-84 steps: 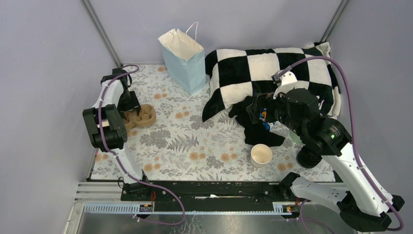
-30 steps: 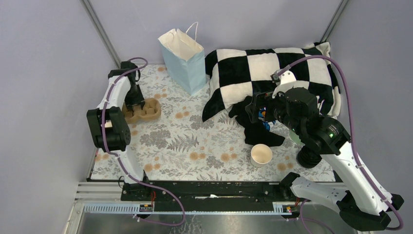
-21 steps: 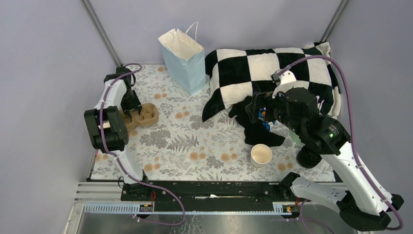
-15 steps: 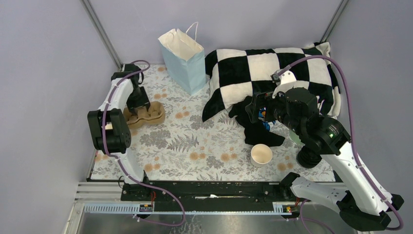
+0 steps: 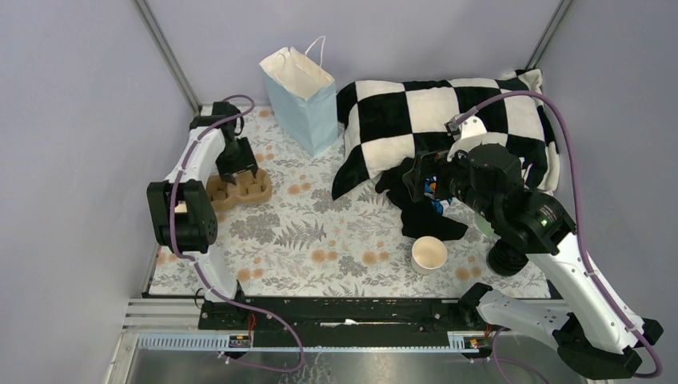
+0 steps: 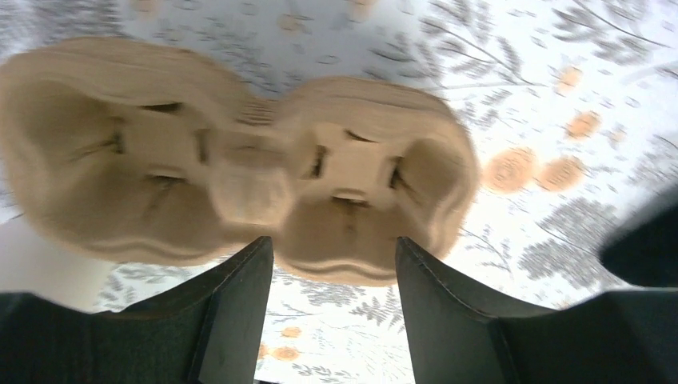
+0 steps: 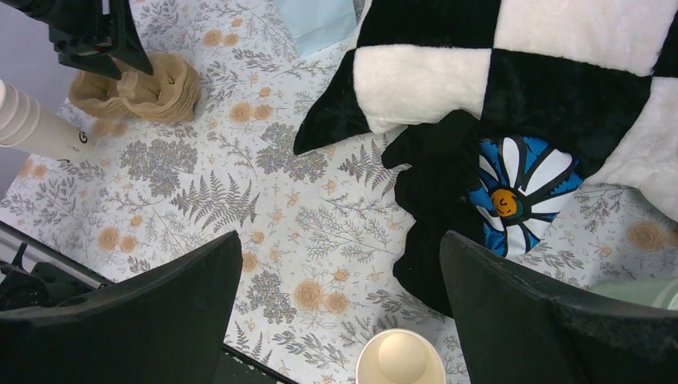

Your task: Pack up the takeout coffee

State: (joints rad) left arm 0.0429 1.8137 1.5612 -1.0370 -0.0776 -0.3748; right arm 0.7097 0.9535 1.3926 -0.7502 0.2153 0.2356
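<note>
The takeout coffee cup (image 5: 429,254) is a cream-white paper cup with no lid, standing upright at the front right of the table. It also shows at the bottom edge of the right wrist view (image 7: 400,362). My right gripper (image 7: 340,240) hangs open and empty well above the cup, and shows in the top view (image 5: 417,181). My left gripper (image 5: 237,164) is open at the far left, just over a brown cardboard cup carrier (image 5: 238,190). In the left wrist view the carrier (image 6: 240,176) lies just beyond my open fingers (image 6: 240,304), with nothing clamped.
A light-blue paper bag (image 5: 300,96) stands open at the back. A black-and-white checked blanket (image 5: 448,120) and a black cloth with a blue flower (image 7: 504,192) fill the back right. A stack of nested cream cups (image 7: 32,128) lies at the left. A mint-green cup (image 7: 640,292) stands at the right.
My left gripper has swung to the right and a little farther back, and the cardboard carrier has shifted slightly right with it. The right arm and the cup have not moved.
</note>
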